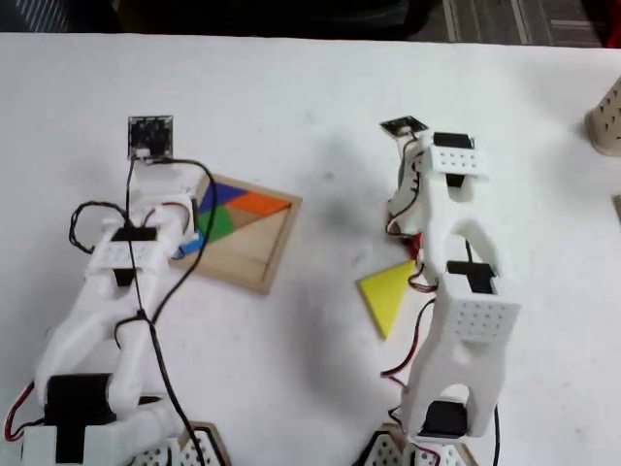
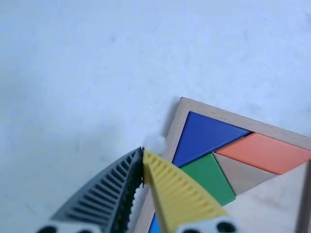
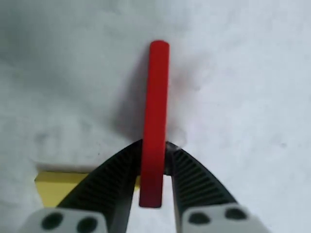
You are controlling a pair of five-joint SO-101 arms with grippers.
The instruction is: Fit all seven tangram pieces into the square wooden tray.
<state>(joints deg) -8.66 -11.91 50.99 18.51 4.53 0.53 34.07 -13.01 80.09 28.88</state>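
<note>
edgewise, red piece (image 3: 154, 121) straight beyond fingers (image 3: 116, 179)

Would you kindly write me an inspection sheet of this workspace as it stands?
Surface: white table.
Job's things: wooden tray holds a blue piece, an orange piece and a green piece; a light-blue piece shows at its edge by the left tool; yellow triangle lies on the table beside the right arm.
Clutter: nothing seen.
Grippers: left tool shut, tips at the tray's rim; right tool shut on the red piece, held edge-on.
Cables: black cable drapes over the left arm; red wires along the right arm.
Surroundings: beige perforated object at the table's right edge.
</note>
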